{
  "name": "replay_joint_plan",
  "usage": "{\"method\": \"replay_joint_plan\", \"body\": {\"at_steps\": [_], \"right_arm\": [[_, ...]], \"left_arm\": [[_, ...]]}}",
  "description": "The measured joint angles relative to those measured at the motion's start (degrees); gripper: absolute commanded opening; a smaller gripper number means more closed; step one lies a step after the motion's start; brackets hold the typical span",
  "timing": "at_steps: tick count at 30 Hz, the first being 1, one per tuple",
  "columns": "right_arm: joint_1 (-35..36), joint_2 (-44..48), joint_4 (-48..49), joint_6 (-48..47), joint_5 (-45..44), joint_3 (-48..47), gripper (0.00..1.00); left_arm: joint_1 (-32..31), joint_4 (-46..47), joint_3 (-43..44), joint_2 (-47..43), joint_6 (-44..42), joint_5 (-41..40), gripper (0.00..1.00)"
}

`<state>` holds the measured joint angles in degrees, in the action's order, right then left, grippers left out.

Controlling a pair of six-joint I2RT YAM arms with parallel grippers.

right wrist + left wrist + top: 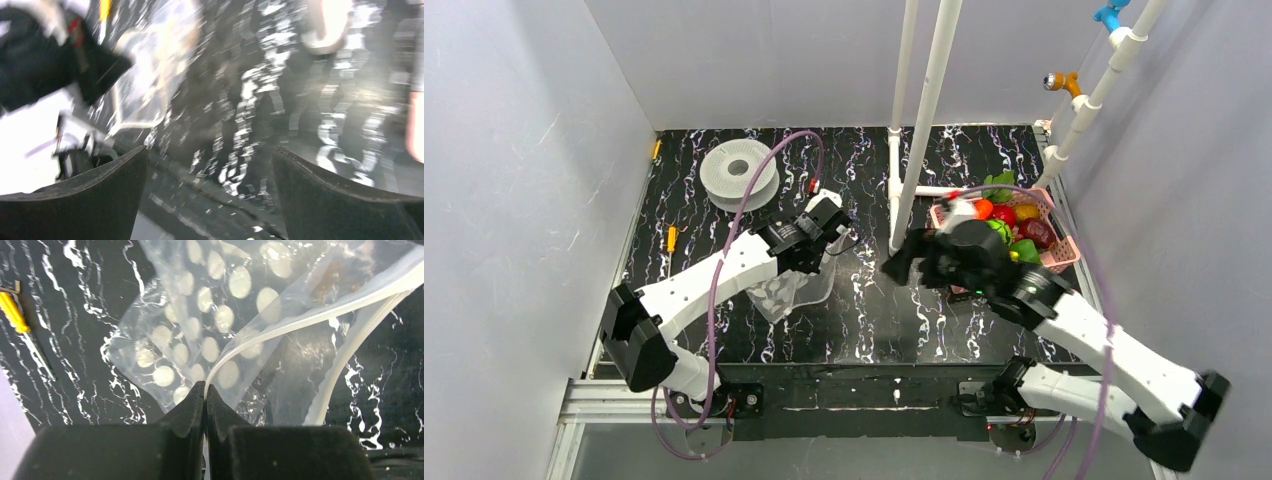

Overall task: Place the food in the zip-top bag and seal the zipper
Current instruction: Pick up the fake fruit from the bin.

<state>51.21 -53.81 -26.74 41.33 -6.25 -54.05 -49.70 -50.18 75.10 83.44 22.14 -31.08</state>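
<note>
The table [874,330] fills the middle of the top view, with the task barely begun. The bag [789,290] hangs left of centre, under the left arm's wrist, with its lower part on the table. It does not look empty: the left wrist view shows its whitish dots and the table through the plastic, and something brownish-orange at upper right. A spool [739,172] sits at upper left, well apart from the bag.

The basket [1064,250] stands at the right edge, and the food [1014,225] is heaped in it, red, green, yellow and orange; none lies loose on the table.

The right gripper [210,155] is between basket and bag, its fingers wide apart and nothing between them; its view is blurred.

The left gripper [205,392] is pinched together on the bag's mouth edge, at one end of the zipper [300,322]. The strip's two sides gape apart, so the mouth is open.

Left to do, by this reading: every piece in the basket must be carried across and dropped in, then the strip pressed together along its length.
</note>
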Motion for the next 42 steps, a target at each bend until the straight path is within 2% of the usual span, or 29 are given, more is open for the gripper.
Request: {"method": "replay_joint_plan", "body": {"at_steps": [3,6,9,14,17,22,27,33,42], "right_arm": [[-7.4,6.6,-6.1,0.0,-7.4,0.7,0.98],[-18.1,7.5,-9.2,-1.2,-10.1,0.2,0.98],[-26.3,2.8,-11.9,-2.1,-10.5,-0.7,0.98],[-36.3,-5.9,-13.6,-4.3,-6.4,-1.9,0.98],[-40.3,-8.4,-14.3,-6.2,-6.0,-2.9,0.98],[-41.4,-12.4,-15.4,-10.0,-11.0,-7.0,0.98],[-41.4,-16.3,-14.0,-12.8,-11.6,-7.3,0.98],[-41.4,-21.9,-11.2,-15.9,-13.8,-6.9,0.98],[-41.4,-24.2,-6.9,-17.9,-14.5,-4.2,0.98]], "left_arm": [[1.6,3.1,-3.3,-1.7,-0.9,3.6,0.0],[3.5,4.2,-3.7,-3.1,-0.5,6.4,0.0],[4.9,2.8,0.6,-1.7,1.3,8.3,0.0],[6.0,2.2,14.4,5.4,4.0,9.5,0.0],[6.1,3.0,16.9,8.1,3.9,9.8,0.0],[6.8,5.0,12.2,8.8,2.2,13.2,0.0],[7.7,6.5,8.1,8.3,1.2,16.0,0.0],[8.0,7.8,6.5,7.9,0.8,17.6,0.0],[8.0,9.2,5.9,7.9,0.8,21.6,0.0]]}}
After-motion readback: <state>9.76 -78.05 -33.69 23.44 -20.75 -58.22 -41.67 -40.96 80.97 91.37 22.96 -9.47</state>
